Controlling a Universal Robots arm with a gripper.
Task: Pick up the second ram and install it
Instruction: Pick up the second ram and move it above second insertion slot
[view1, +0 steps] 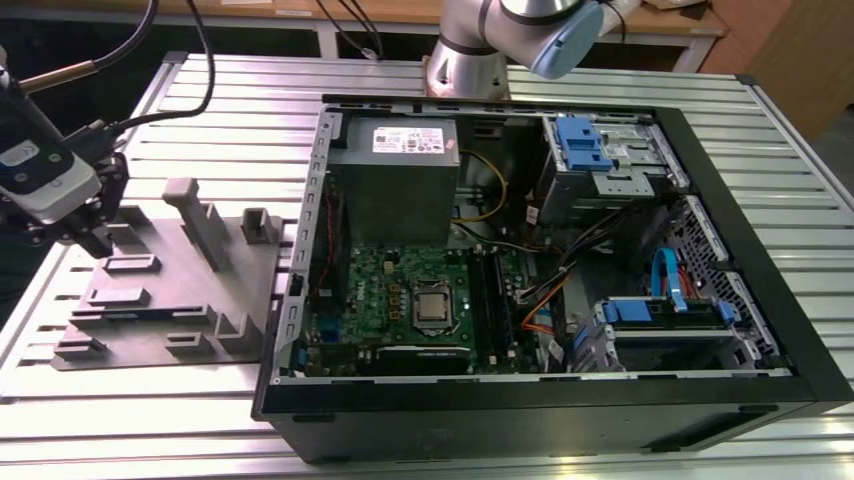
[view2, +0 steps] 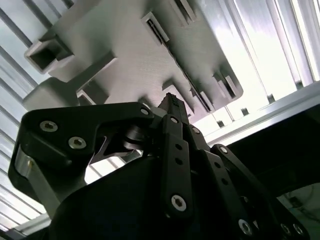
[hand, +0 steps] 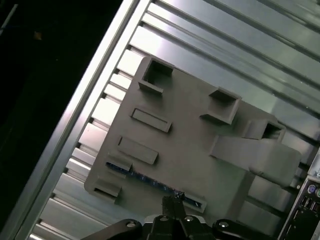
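I have the gripper (view1: 91, 240) low over the grey tray (view1: 160, 300), on the side of it away from the open computer case (view1: 747, 330). The tray lies on the slatted tabletop (view1: 200, 110), near the edge at the exterior view's left, and the case stands just beside it.

In the first wrist view the second ram (hand: 145, 177) is a thin dark strip running along one outer edge of the tray (hand: 190, 145), seated in the low slots there. The gripper (hand: 175, 200) is above the strip, partway along its length. The pincer is shut, but not on the stick.

In the second wrist view the gripper (view2: 172, 102) is above that same slotted edge of the tray (view2: 125, 55).

Inside the case the green motherboard (view1: 387, 290) lies flat
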